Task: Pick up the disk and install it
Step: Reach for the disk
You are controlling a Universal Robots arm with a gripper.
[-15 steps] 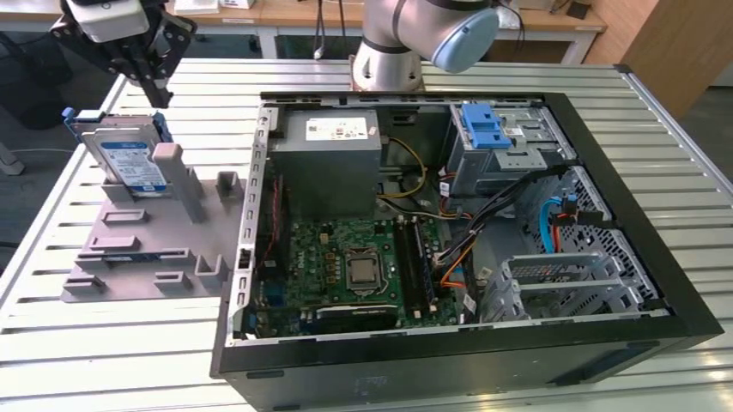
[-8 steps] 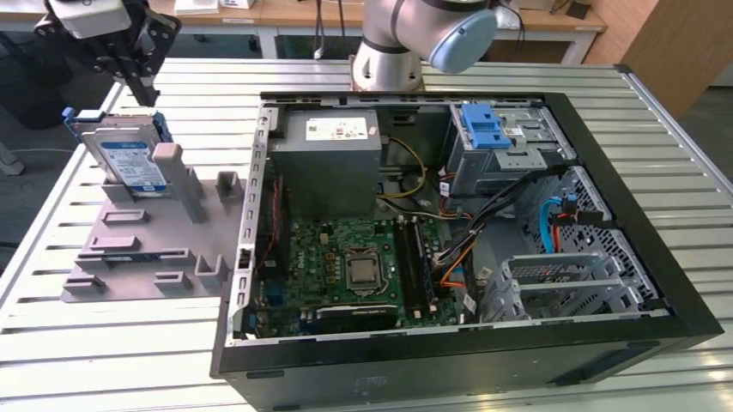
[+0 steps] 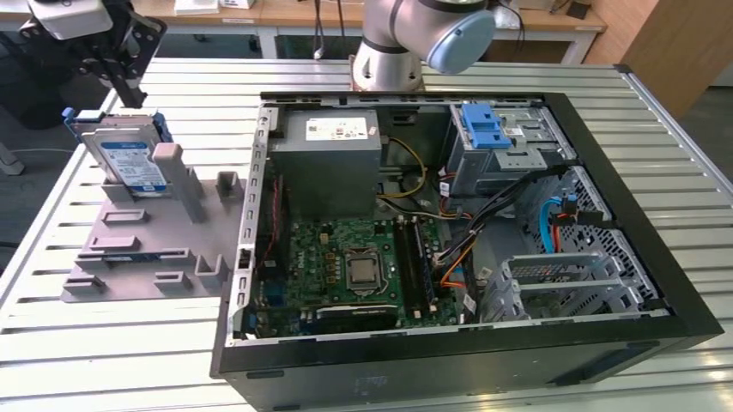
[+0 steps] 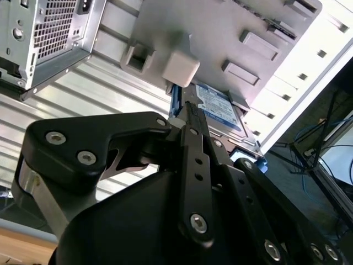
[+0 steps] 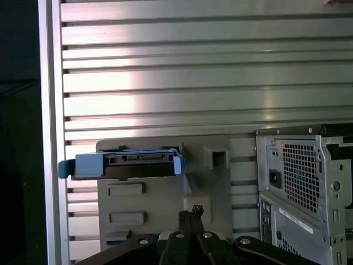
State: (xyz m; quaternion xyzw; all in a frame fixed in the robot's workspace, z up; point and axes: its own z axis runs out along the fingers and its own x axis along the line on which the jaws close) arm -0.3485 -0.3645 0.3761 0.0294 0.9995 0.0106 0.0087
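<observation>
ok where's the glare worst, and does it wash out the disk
First wrist view: bright glare bands across the slatted table, but the disk is evenly lit. Second wrist view: the table beyond the disk is blown out to white. Exterior view: even light, only a soft sheen on the slats.

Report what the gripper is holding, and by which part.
Nothing is held. The gripper hangs above the silver rectangular hard disk with blue rails, which stands upright in the grey plastic fixture.

Disk edge-on in grey holder; claw apart.
</observation>
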